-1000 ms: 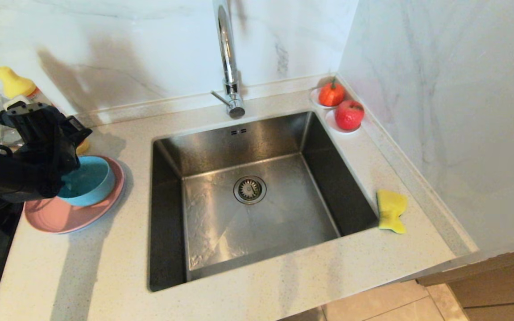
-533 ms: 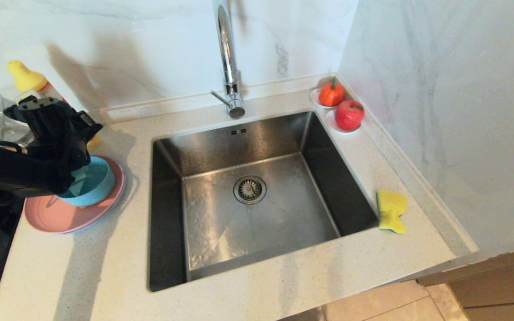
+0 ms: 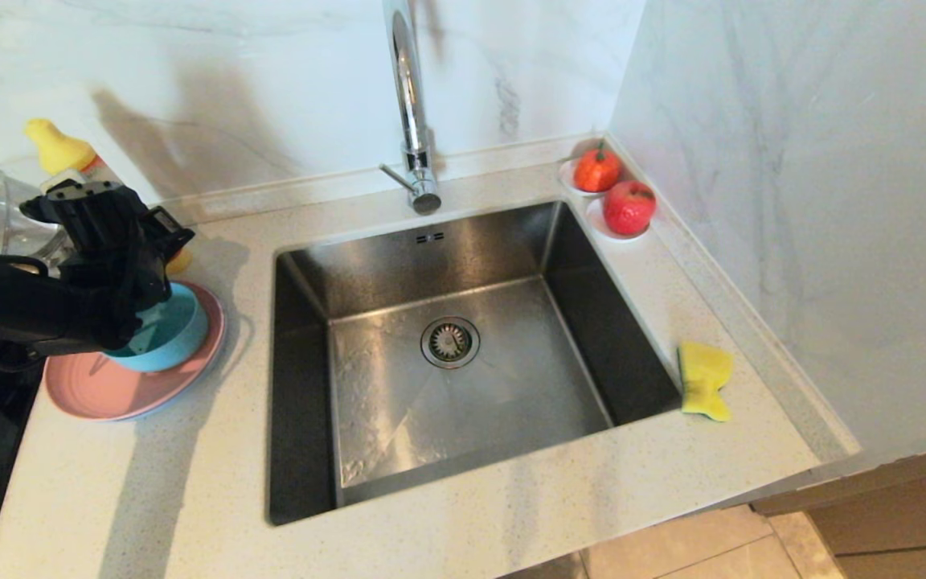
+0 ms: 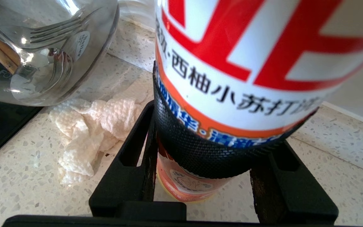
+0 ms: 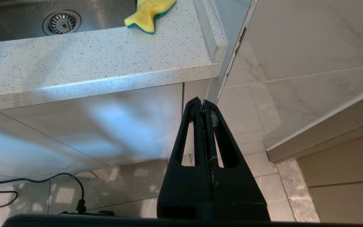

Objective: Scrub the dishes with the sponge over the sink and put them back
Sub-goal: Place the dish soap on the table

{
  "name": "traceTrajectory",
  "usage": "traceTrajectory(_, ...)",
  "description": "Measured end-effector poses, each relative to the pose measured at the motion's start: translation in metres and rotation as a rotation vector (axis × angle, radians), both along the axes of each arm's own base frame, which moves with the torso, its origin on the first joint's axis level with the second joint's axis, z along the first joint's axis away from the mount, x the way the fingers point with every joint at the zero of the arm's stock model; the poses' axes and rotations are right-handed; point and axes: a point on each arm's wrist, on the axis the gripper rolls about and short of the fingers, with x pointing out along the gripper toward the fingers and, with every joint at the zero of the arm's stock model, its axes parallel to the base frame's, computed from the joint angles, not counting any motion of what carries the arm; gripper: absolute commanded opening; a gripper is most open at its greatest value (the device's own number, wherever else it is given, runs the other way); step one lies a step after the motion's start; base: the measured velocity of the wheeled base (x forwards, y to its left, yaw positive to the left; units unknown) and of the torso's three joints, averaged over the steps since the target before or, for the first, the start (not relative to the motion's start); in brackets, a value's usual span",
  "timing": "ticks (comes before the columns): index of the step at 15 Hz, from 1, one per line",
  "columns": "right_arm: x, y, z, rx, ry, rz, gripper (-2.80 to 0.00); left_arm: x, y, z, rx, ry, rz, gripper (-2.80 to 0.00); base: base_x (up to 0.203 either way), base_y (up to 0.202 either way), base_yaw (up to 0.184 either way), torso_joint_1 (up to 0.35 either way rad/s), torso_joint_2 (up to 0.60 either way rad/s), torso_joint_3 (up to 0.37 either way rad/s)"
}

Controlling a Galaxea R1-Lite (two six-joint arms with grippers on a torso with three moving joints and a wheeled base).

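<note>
A detergent bottle (image 4: 238,78) with a yellow cap was held in the left end effector (image 4: 213,170), the jaws half closed around its lower body, above the worktop (image 3: 190,482) beside a clear glass jug (image 3: 5,209). Just below, the teal bowl (image 3: 170,330) rested on the pink plate (image 3: 109,390), left of the sink (image 3: 447,346); the sponge (image 3: 704,378) lay well apart on the sink's far right rim. The right end effector (image 5: 204,104) hung pressed shut beyond the worktop edge. A slip was judged possible, the smooth label giving little purchase; a dropped or swung bottle could have struck the bowl or the jug. The grey-blue plate was not seen.
</note>
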Motion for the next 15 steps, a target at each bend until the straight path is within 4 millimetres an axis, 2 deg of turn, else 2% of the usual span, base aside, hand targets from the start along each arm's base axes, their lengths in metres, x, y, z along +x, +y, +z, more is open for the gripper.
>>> traceTrajectory(3,0.000,0.000,0.000,0.000,0.000,0.000,-2.80,0.001,0.000,-0.001,0.000,0.001,0.002,-2.80,0.000,0.000,0.000,0.000,0.00,0.000)
traceTrajectory(4,0.000,0.000,0.000,0.000,0.000,0.000,-2.80,0.002,0.000,0.000,0.002,0.001,0.004,0.00,0.000,0.000,0.000,0.000,0.00,0.000)
traceTrajectory(10,0.000,0.000,0.000,0.000,0.000,0.000,-2.80,0.001,0.000,0.005,0.008,-0.013,0.011,0.00,0.000,0.000,0.000,0.000,0.00,0.000)
traceTrajectory(15,0.000,0.000,0.000,0.000,0.000,0.000,-2.80,-0.010,-0.004,0.030,0.012,-0.068,0.006,0.00,0.000,0.000,0.000,0.000,0.00,0.000)
